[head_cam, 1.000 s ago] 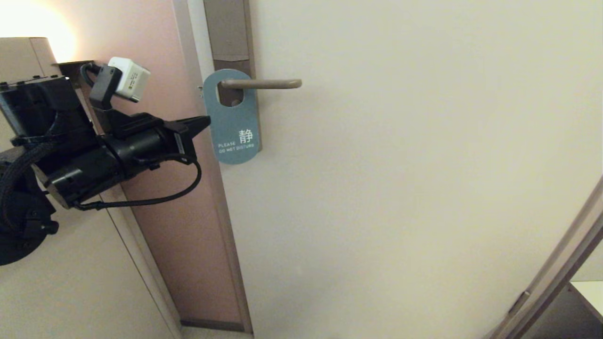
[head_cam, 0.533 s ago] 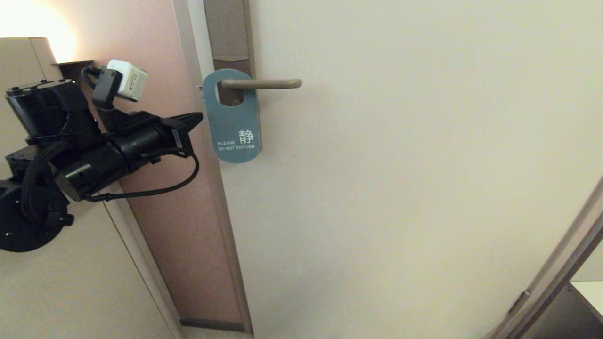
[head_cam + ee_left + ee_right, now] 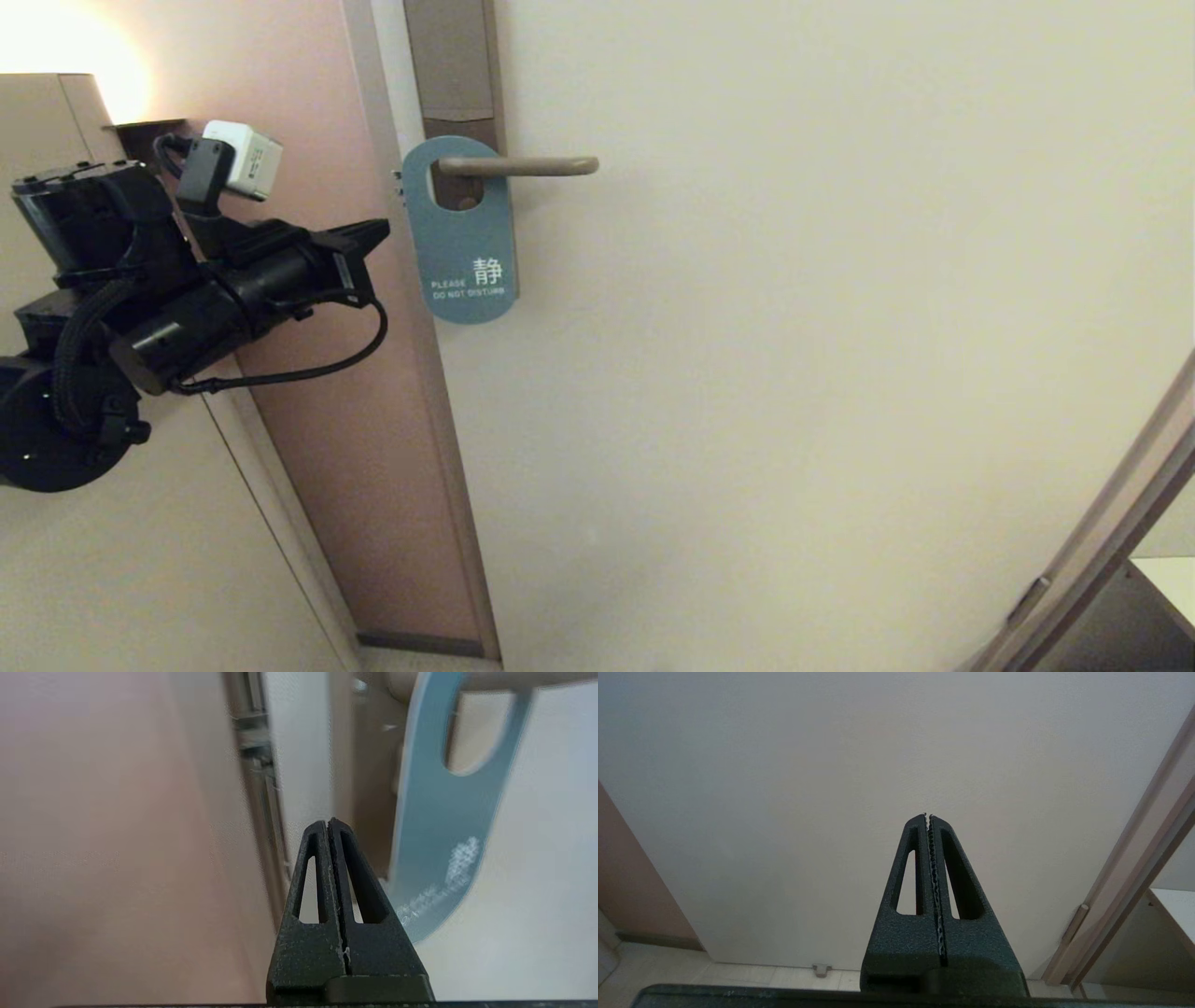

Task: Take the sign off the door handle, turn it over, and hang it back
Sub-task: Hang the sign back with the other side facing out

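Jaws farther back — sign (image 3: 460, 233) beyond

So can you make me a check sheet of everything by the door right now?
Surface: cream door, shut, nothing stuck on it.
Job's things: blue sign hangs on the door handle, "PLEASE DO NOT DISTURB" side out.
Clutter: nothing seen.
Hands: left hand shut, empty, beside the sign's edge, not touching; right hand shut, empty, pointing at the bare door lower down.
Cables: black cable loops under the left arm, clear of the sign.
Surroundings: pink wall left of the door frame; lamp glow in the corner.
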### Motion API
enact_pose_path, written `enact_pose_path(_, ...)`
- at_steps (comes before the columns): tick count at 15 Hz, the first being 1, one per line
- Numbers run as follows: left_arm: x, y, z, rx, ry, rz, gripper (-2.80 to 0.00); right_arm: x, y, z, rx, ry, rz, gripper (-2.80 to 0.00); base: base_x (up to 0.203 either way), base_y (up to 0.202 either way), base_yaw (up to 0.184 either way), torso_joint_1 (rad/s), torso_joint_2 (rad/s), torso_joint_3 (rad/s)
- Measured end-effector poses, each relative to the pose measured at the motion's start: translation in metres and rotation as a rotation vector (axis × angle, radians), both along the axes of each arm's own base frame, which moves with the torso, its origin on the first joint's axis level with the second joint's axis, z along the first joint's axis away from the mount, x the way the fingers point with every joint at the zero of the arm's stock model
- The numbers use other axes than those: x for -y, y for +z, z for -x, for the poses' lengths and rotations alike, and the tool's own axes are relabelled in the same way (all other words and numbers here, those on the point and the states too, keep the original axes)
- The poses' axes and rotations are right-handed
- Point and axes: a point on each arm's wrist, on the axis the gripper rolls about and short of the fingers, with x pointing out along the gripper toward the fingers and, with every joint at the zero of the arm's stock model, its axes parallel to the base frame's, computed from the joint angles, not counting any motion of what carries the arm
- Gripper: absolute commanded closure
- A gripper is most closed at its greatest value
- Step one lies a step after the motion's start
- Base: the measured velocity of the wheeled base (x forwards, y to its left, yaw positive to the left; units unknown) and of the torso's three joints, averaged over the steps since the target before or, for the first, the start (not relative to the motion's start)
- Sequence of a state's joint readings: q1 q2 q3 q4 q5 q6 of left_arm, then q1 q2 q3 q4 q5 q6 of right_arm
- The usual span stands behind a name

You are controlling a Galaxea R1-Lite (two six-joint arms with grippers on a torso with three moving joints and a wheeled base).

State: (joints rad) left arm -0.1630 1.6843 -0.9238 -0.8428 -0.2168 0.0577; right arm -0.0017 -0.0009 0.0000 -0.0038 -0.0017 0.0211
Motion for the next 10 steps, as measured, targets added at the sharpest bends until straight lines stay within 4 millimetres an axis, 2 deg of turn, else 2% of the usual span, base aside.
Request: enact_pose_path(10,0.0002,0.0001,-0.0076,0.020,0.042,0.007,0.00,0.0000,0.0000,0.0000,0.000,0.000,0.000,0.00,0.000,0.000,0.000,0.000,0.00,0.000)
